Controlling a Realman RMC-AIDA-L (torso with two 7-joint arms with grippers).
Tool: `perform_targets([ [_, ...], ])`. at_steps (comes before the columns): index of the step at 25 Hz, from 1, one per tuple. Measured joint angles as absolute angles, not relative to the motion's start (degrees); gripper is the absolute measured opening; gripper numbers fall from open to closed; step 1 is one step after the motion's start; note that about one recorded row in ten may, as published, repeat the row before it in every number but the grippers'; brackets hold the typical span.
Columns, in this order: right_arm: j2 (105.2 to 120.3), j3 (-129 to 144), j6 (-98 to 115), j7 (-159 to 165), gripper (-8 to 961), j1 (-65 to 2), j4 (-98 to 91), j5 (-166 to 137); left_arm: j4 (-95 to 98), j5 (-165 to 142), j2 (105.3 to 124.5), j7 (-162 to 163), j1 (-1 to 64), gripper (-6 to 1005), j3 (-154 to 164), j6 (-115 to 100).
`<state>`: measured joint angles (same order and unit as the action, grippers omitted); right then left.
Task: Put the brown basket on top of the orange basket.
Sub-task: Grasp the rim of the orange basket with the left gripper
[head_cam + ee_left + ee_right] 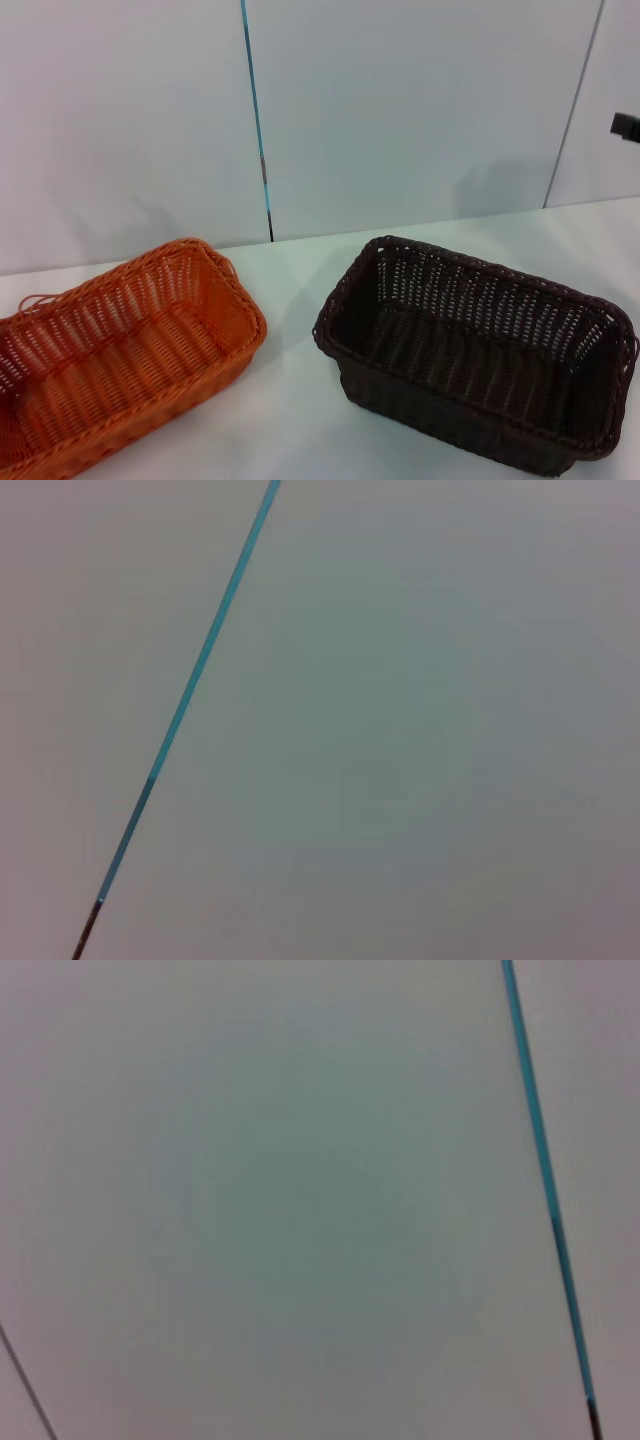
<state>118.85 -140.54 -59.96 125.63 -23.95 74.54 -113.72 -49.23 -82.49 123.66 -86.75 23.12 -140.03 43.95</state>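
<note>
1. Head view: white wall panels with a thin blue seam rise behind a white surface. On the robot's left sits the orange basket, upright and empty, a loose strand at its far corner. On the right, apart from it, sits the brown basket, also upright and empty. Only a dark tip of the right arm appears, so the state of the fingers cannot be told.
2. Left wrist view: only the wall panel and the blue seam, running diagonally.
3. Right wrist view: again plain wall, with the seam near one edge.
</note>
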Motion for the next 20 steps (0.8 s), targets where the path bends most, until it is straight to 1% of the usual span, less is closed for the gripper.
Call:
perform_targets([
  [20,118.92,-139.5,-59.8,126.1,765,-22.8,74.3,-113.7,-49.2,-82.8,123.43,-86.4,22.5,883,-139.7,44.0],
])
